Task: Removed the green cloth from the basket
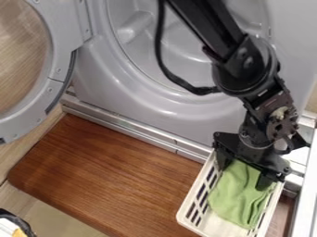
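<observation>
Low at five o'clock, near the camera, stands the white basket, and the green cloth lies crumpled inside it. At four o'clock my gripper hangs down over the cloth, its two fingers wide apart. I see no cloth pinched between them; whether the tips touch it, I cannot tell. Beside the basket, toward seven o'clock, is the brown wooden board. Behind it the grey machine rises toward twelve o'clock, with its round door open at ten. I judge that I am at the grasping step, with the taking out not yet done. For the next move, I should go lower if needed, close on a good fold, then lift straight up, so that the basket is not pulled along.
</observation>
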Controlling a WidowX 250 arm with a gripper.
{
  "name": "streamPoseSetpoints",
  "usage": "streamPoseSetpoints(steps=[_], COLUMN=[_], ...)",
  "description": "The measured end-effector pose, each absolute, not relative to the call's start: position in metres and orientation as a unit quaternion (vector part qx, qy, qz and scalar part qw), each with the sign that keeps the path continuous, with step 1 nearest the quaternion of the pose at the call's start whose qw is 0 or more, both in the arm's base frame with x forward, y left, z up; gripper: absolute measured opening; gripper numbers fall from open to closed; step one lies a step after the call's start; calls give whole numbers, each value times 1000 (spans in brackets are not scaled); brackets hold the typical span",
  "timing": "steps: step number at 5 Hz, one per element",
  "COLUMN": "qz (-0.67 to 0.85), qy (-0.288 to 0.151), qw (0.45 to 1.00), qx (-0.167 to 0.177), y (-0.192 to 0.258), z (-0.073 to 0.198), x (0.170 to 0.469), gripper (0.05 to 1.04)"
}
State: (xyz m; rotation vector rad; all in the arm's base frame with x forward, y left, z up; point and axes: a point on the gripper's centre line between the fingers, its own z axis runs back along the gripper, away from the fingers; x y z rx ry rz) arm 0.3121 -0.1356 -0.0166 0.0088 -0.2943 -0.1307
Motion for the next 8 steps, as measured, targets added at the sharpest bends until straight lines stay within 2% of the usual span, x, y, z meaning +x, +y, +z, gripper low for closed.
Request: streamPoseSetpoints(steps=[1,2,3,4,6,8], qz=[-78,-85,-86,-87,-95,-101], qy=[-154,-160,-155,-149,-149,-219], qw=[985,983,984,985,984,970], qx=[-20,-7,-2,4,9,-21], y=[-145,-148,-150,-151,-156,-161], z=[-33,-30,-29,-29,-20,44], x=[318,320,318,316,312,303], gripper=[663,378,185,98,86,85])
